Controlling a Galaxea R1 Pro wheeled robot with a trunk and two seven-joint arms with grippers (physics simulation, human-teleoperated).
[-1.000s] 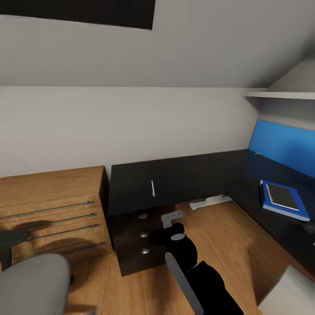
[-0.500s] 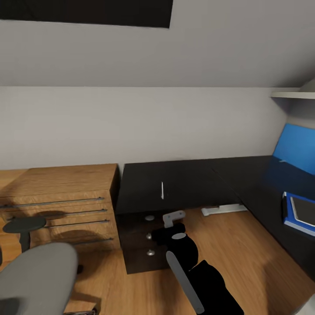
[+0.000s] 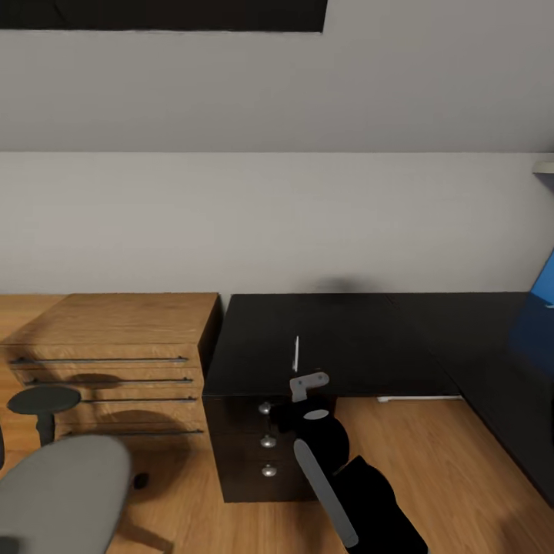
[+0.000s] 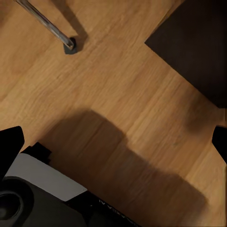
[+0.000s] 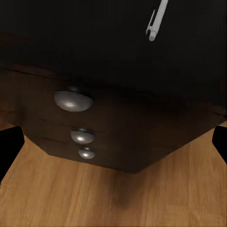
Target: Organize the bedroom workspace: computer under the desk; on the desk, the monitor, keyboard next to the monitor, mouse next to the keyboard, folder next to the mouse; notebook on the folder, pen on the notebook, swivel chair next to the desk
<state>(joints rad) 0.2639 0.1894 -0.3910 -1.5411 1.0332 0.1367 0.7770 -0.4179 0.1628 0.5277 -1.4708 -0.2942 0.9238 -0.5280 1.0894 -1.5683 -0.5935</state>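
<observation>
The pen (image 3: 296, 354) lies as a thin whitish stick on the black desk (image 3: 362, 338), near its front edge above the drawer unit (image 3: 265, 446). In the right wrist view the pen (image 5: 156, 21) lies on the desktop above the round silver knobs (image 5: 72, 100). My right gripper (image 5: 113, 142) is open and empty, short of the drawer front. My right arm (image 3: 323, 446) reaches toward the drawers. The swivel chair (image 3: 58, 492) shows its grey seat and a black armrest at the lower left. My left gripper (image 4: 113, 142) is open over bare wooden floor.
A light wooden nightstand (image 3: 115, 346) with long metal handles stands against the desk's left end. A sliver of blue wall panel (image 3: 546, 285) shows at the right edge. A chair leg with a caster (image 4: 68, 45) rests on the floor near a dark cabinet corner (image 4: 194, 42).
The whole head view has swung left, so the camera moved: the blue folder with the notebook on it has left the picture at the right. The pen lies where it was.
</observation>
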